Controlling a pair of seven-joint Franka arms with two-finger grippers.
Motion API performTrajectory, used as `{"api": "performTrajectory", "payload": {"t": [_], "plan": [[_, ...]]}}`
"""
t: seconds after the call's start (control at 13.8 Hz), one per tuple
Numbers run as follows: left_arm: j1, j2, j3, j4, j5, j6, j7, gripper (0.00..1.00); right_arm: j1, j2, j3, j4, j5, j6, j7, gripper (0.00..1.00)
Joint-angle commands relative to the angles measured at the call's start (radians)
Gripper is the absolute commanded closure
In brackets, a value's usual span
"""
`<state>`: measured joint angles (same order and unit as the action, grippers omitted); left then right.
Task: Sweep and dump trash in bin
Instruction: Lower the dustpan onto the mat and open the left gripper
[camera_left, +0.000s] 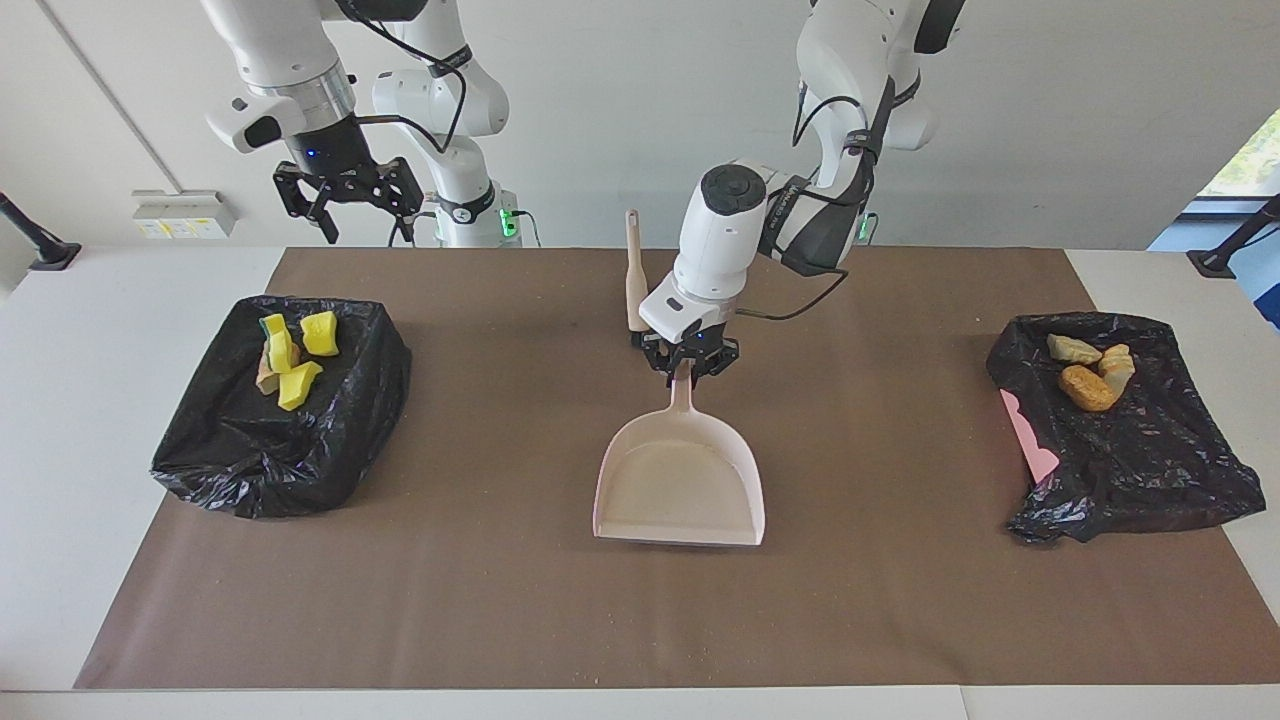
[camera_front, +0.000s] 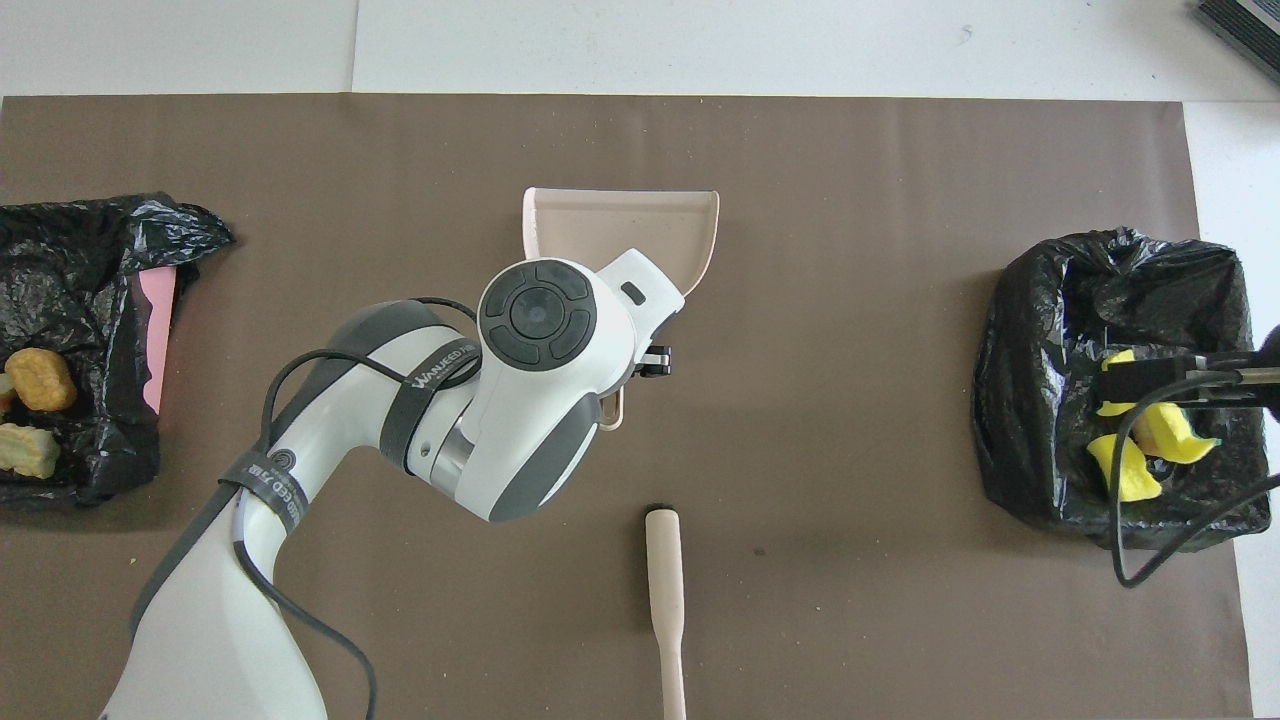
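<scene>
While the left gripper (camera_left: 689, 372) has its fingers clamped on the dustpan (camera_left: 680, 480) handle, mid-tabletop (camera_left: 140, 610), all the trash sits in the two bins.

Bin at the right arm's end (camera_left: 280, 410), black bag liner: three yellow sponge chunks (camera_left: 296, 352), one with a green layer, plus one brownish piece tucked against them. In the overhead view only some of the yellow shows, part hidden by the right arm's cable.

Bin at the left arm's end (camera_left: 1130, 450), black bag sagging flat over its farther edge, a pink rim showing on the side toward the table's middle: three bread-like pieces (camera_left: 1090, 370) clustered at the end nearer the robots.

Dustpan: nothing in it that I can see, mouth pointing away from the robots, lip at or just off the brown mat (camera_left: 500, 600); can't tell which.

Brush (camera_front: 665, 600) lies on the mat nearer the robots than the dustpan, bristles toward it, apart from it.

Right gripper (camera_left: 348, 195) up in the air, fingers spread wide, holding nothing, roughly above the sponge bin.

Room: open mat between the dustpan and each bin, and a wide open strip of mat farther from the robots than the pan. Only fine crumbs scattered there.
</scene>
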<state>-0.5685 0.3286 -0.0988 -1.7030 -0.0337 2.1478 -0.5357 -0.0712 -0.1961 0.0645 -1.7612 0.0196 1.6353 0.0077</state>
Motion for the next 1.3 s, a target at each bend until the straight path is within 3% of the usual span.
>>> {"api": "performTrajectory", "payload": {"t": [0.0, 0.22, 0.43, 0.72, 0.94, 1.08, 1.23], "plan": [[-0.021, 0.015, 0.019, 0.029, -0.014, 0.004, -0.009, 1.0, 0.051, 0.05, -0.052, 0.073, -0.039, -0.02, -0.055, 0.0], [-0.031, 0.041, 0.021, 0.029, -0.015, 0.035, -0.01, 1.0, 0.077, 0.102, -0.08, 0.153, -0.062, -0.038, -0.055, 0.0], [-0.074, 0.088, 0.021, 0.036, -0.014, 0.037, -0.03, 1.0, 0.108, 0.101, -0.113, 0.144, -0.063, -0.037, -0.055, 0.0], [-0.077, 0.09, 0.019, 0.033, -0.017, 0.061, -0.033, 0.99, 0.11, 0.093, -0.121, 0.135, -0.059, -0.046, -0.054, 0.0], [-0.076, 0.09, 0.019, 0.025, -0.018, 0.06, -0.032, 0.6, 0.108, 0.092, -0.118, 0.144, -0.043, -0.07, -0.052, 0.0], [-0.079, 0.09, 0.019, 0.013, -0.018, 0.057, -0.032, 0.53, 0.108, 0.092, -0.118, 0.144, -0.046, -0.086, -0.055, 0.0], [-0.079, 0.09, 0.019, 0.016, -0.018, 0.047, -0.032, 0.49, 0.11, 0.09, -0.118, 0.175, -0.053, -0.182, -0.058, 0.0]]}}
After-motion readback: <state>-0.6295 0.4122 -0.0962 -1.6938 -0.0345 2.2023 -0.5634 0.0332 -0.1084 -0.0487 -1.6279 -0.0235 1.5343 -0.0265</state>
